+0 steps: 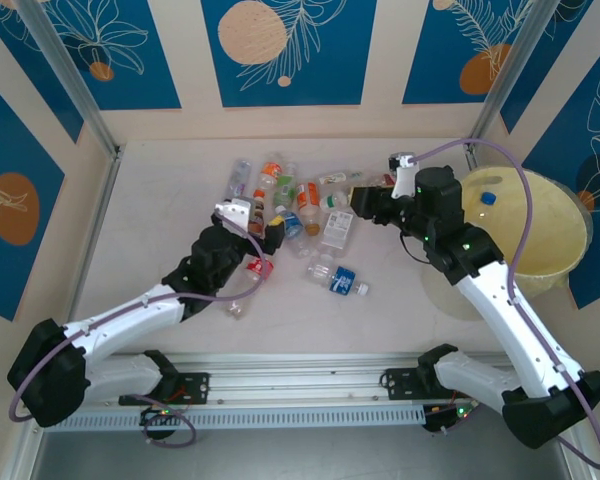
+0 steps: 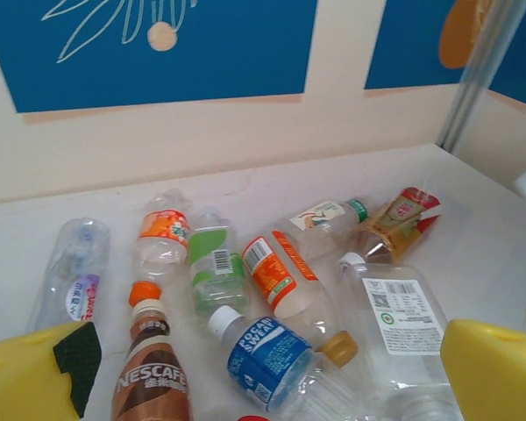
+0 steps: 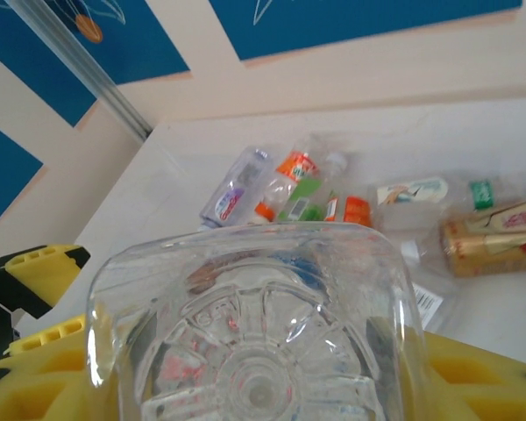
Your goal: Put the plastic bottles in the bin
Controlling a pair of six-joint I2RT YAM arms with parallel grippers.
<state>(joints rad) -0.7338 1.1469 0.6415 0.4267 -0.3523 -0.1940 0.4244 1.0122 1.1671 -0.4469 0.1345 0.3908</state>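
Several plastic bottles (image 1: 290,200) lie in a heap in the middle of the table, with orange, green, blue and white labels. My left gripper (image 1: 255,222) hovers at the heap's near left edge and is open. Between its yellow fingers (image 2: 495,368) lie a blue-labelled bottle (image 2: 267,355) and a brown coffee bottle (image 2: 153,377). My right gripper (image 1: 363,200) stands at the heap's right side, shut on a clear square-based bottle (image 3: 245,298) whose bottom faces the camera. The pale yellow bin (image 1: 540,245) sits at the far right, with a blue-capped bottle (image 1: 487,198) inside it.
A blue-labelled bottle (image 1: 343,281) and a red-labelled one (image 1: 260,266) lie apart from the heap, nearer the arms. Blue-and-cream walls with metal posts (image 1: 75,85) close the table on three sides.
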